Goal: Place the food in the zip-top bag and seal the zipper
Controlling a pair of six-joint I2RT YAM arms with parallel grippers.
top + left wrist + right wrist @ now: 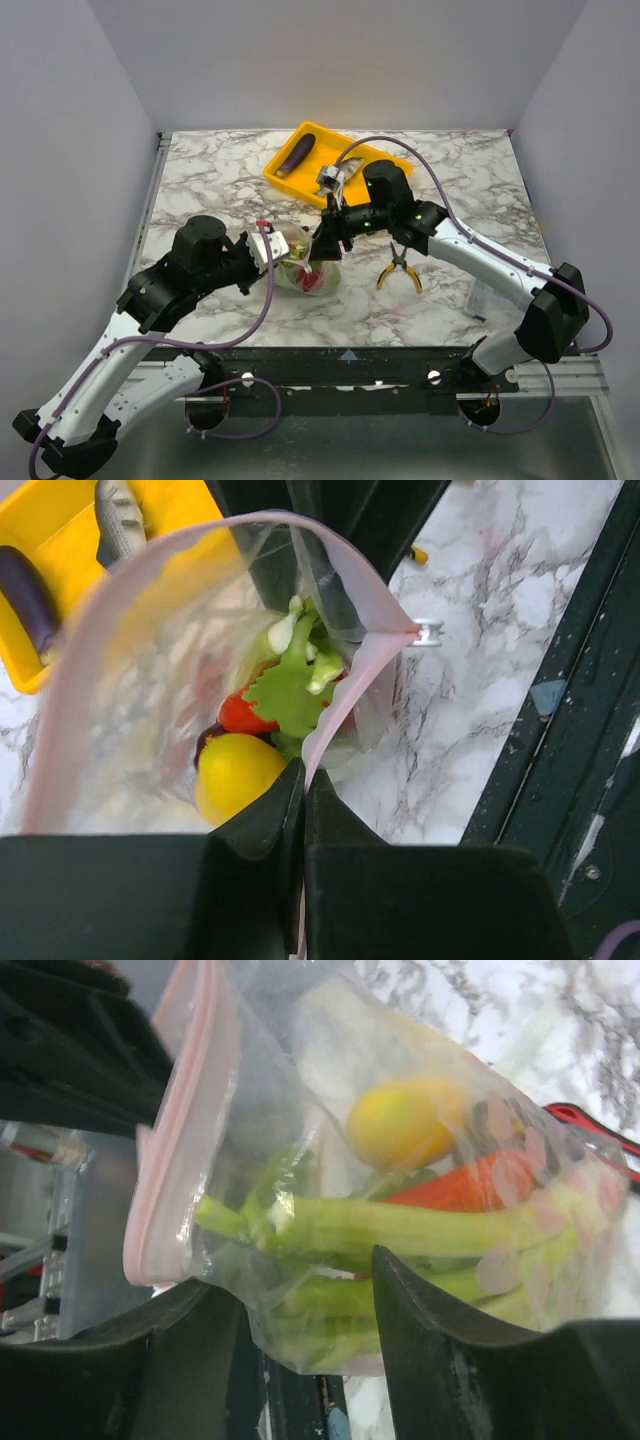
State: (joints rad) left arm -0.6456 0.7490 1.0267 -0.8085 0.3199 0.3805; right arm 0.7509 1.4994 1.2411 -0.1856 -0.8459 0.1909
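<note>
The zip-top bag (308,268) stands near the table's front centre, with its mouth held open in the left wrist view. Inside the bag (150,650) I see a yellow squash (236,772), a long red pepper (242,715), green lettuce (285,692) and a leek (400,1228). My left gripper (303,778) is shut on the pink zipper (345,700) edge. My right gripper (290,1278) is open, its fingers standing either side of the bag's side (320,1330). The eggplant (296,153) and grey fish (120,518) lie in the yellow tray (372,158).
Yellow-handled pliers (400,268) lie right of the bag. A flat clear pouch (483,297) sits at the table's right front edge. A red-and-black knife (592,1128) lies behind the bag. The yellow tray is at the back centre.
</note>
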